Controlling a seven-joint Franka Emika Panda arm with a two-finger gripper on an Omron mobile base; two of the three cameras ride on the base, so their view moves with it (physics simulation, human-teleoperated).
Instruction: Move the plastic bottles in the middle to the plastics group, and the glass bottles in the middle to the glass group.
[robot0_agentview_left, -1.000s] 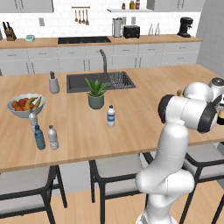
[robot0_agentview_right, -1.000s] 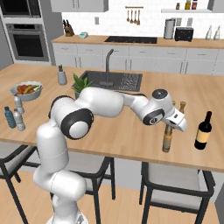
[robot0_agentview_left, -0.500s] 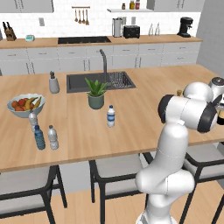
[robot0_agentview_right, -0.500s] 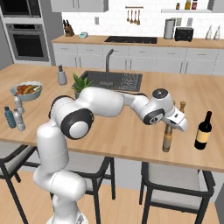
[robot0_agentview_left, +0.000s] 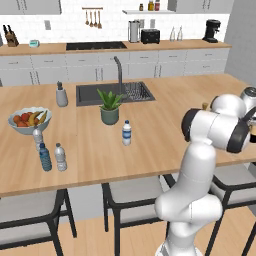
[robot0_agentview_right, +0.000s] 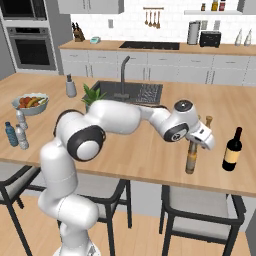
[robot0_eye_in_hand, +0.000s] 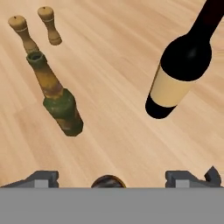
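- The wooden tabletop (robot0_agentview_right: 150, 155) spans the middle of both base views, with a sink (robot0_agentview_left: 107, 93) at its upper centre in the left base view.
- The white arm (robot0_agentview_right: 120, 117) reaches from lower left toward the right of the right base view, ending at the claw (robot0_agentview_right: 196, 145).
- In the hand view the claw's fingers (robot0_eye_in_hand: 41, 178) stand wide apart at the bottom corners, gripping nothing; the round top of the brown glass bottle (robot0_eye_in_hand: 108, 181) shows between them, touching neither.
- In the right base view that brown bottle stands upright just below the claw, right of centre, near the tabletop's front edge.
- The fat dark bottle (robot0_agentview_right: 232, 149) with a pale label stands further right, apart from it.
- The olive-green bottle (robot0_eye_in_hand: 56, 96) sits left of centre in the hand view, with two wooden shakers (robot0_eye_in_hand: 49, 25) at upper left.
- A fruit bowl (robot0_agentview_left: 29, 121) sits at the left of the left base view.
- A potted plant (robot0_agentview_left: 109, 106) stands in front of the sink.
- A labelled water bottle (robot0_agentview_left: 127, 133) stands alone at centre of the left base view.
- The blue-tinted bottle (robot0_agentview_left: 45, 157) and a clear bottle (robot0_agentview_left: 60, 157) stand side by side at lower left; another clear bottle (robot0_agentview_left: 38, 139) stands just above them.
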